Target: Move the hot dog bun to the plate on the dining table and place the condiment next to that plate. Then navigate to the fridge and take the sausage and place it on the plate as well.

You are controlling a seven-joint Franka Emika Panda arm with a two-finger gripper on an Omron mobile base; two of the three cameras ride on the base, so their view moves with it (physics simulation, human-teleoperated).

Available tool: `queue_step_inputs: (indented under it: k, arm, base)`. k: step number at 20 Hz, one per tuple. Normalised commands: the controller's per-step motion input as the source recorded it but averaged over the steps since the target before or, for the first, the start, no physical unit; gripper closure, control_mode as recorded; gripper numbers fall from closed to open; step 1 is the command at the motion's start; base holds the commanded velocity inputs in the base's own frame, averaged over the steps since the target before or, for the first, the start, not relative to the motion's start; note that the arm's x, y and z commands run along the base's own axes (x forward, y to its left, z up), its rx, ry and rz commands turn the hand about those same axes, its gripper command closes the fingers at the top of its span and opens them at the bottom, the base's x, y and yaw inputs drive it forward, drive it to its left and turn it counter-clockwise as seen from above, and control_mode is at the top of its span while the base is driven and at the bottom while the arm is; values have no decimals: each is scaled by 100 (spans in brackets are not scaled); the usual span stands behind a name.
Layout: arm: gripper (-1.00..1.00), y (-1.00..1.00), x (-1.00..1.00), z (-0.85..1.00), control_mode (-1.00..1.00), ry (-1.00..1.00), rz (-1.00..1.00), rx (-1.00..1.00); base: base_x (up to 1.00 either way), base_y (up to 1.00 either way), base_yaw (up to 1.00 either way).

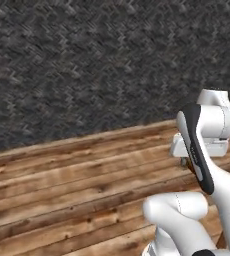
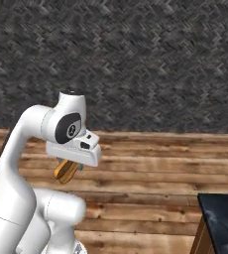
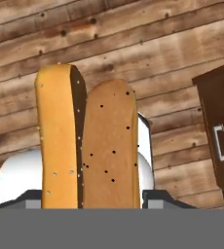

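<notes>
One long tan-orange hot dog bun with a split down its length sits in the robot's grip. In the hand view it stands up tall between the two dark fingertips, and its long side runs straight away from the hand. The split shows as a dark line between the bun's two halves. The right half has small dark dots on it.

The gripper is part way open, and its two fingers press on the bun from both sides, so the bun is held. In the right base view one end of the bun sticks out below the white hand and points down and to the left, tilted. In the left base view just a small orange bit of the bun peeks out behind the arm.

The bun hangs in the air over a brown wood plank floor. Behind it is one dark grey speckled wall.

One black marbled table top with wood sides shows in the lower right corner of the right base view, well apart from the bun. One dark brown wood cabinet with a silver handle stands at the right edge of the hand view
</notes>
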Motion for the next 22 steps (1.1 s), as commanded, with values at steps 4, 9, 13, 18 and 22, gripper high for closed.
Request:
queue_step_inputs:
  k: [4, 9, 13, 18, 22]
  arm:
    - [100, 0, 0, 0, 100, 0, 0, 0]
    - [100, 0, 0, 0, 100, 0, 0, 0]
    - [100, 0, 0, 0, 100, 0, 0, 0]
    - [100, 0, 0, 0, 100, 0, 0, 0]
    - [100, 0, 0, 0, 100, 0, 0, 0]
  base:
    - [100, 0, -51]
    - [100, 14, -58]
    - [100, 31, -65]
    - [92, 24, -69]
    - [91, 18, -70]
